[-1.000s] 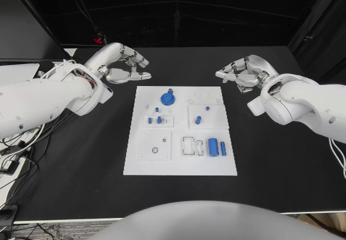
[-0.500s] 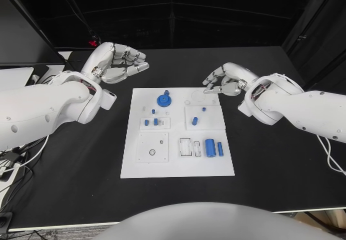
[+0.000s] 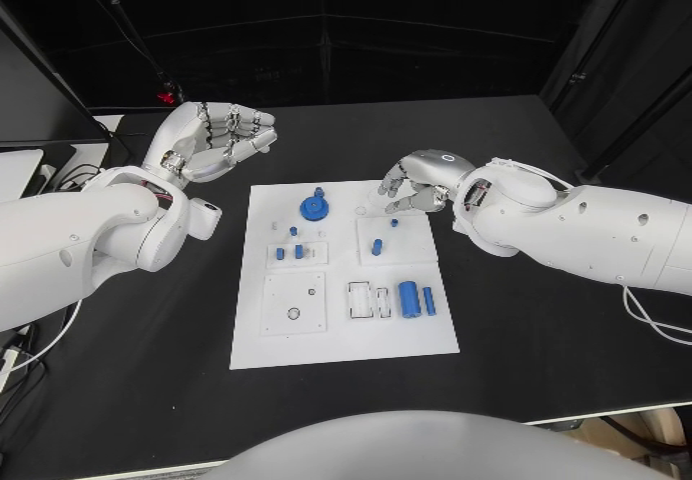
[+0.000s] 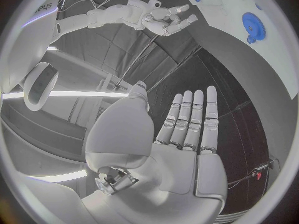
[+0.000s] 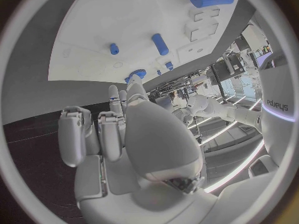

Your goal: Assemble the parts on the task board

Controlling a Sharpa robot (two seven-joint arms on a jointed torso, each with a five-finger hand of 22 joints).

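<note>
Head view: white task board point(image 3: 342, 335) lies mid-counter on the black counter point(image 3: 548, 330), long axis running 12 to 6 o'clock.

Parts on the board: blue gear point(image 3: 316, 208) near its 11 o'clock corner, with a small upright stub at the gear's 12 o'clock. Two small blue pegs point(image 3: 289, 251) stand side by side at 7 o'clock from the gear. One blue peg point(image 3: 376, 245) sits in the square plate at 4 o'clock from the gear, a tiny blue piece point(image 3: 392, 222) just at its 1 o'clock. Large blue cylinder point(image 3: 408, 299) lies toward the board's 4 o'clock area, a thinner blue pin point(image 3: 428, 301) just beside it at 3 o'clock. White slotted frame point(image 3: 368, 299) at the cylinder's 9 o'clock. White square plate with a dark hole point(image 3: 294, 299) further toward 9 o'clock.

Left hand point(image 3: 216, 140) is off the board, at 10 o'clock from the gear, above the counter, palm up; left wrist view shows fingers straight and apart from the thumb, nothing held.

Right hand point(image 3: 410, 186) hovers over the board's 1 o'clock corner, fingers partly curled; right wrist view shows some fingers point(image 5: 115, 100) extended, others bent, nothing in the grasp. Cannot tell if it touches the board.
</note>
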